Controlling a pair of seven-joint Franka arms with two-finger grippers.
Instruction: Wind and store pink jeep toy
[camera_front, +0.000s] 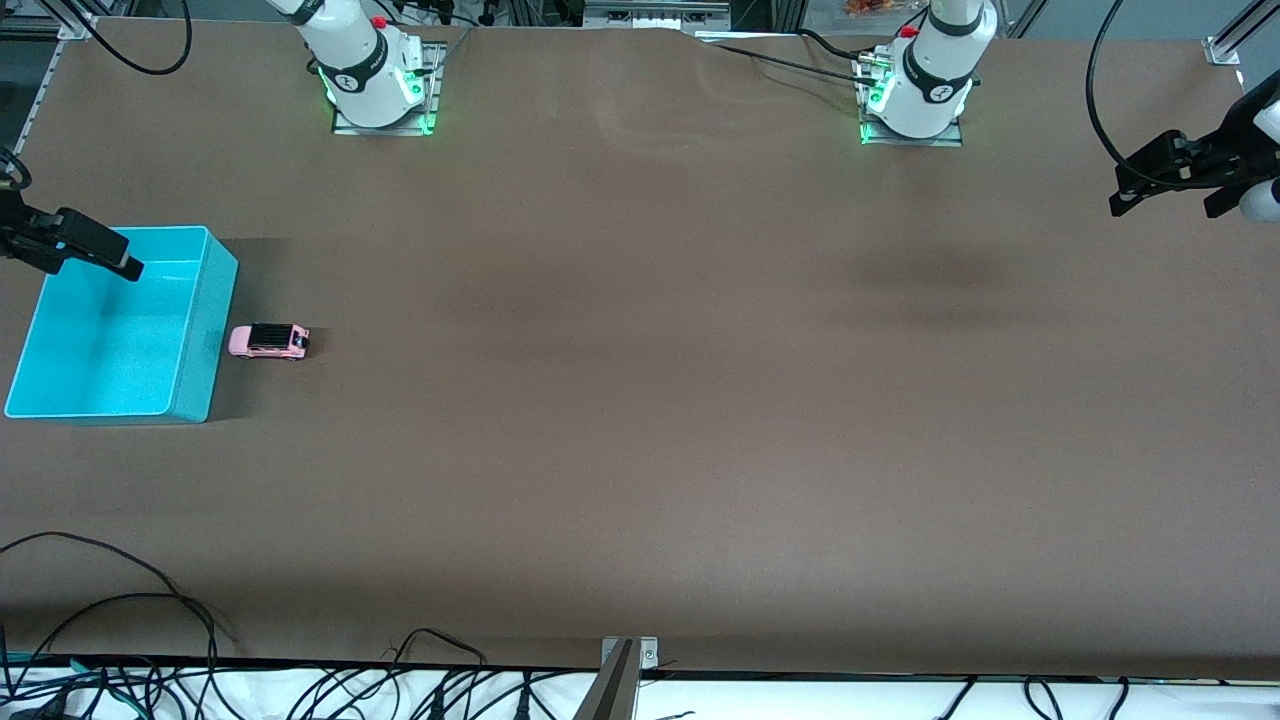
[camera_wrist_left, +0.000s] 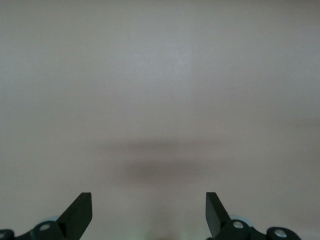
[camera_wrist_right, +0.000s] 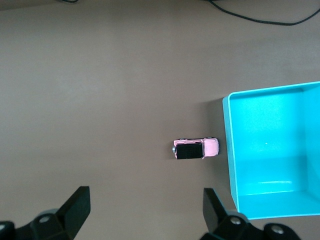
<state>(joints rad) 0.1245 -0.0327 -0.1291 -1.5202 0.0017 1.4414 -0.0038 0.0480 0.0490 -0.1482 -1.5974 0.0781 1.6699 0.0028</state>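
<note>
We see the pink jeep toy (camera_front: 269, 341) on the worktop just beside the turquoise bin (camera_front: 205, 330), long axis pointing at its wall | right gripper (camera_front: 105, 255) over bin, jaws released, nearer | left gripper (camera_front: 1170, 190) waits well apart, jaws released.

Front high, facing robots; wrists downward; front, right wrist share bin (camera_front: 205, 330).

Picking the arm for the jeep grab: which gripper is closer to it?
The right gripper, over the bin beside the jeep. The left gripper waits at the table's other end.
</note>
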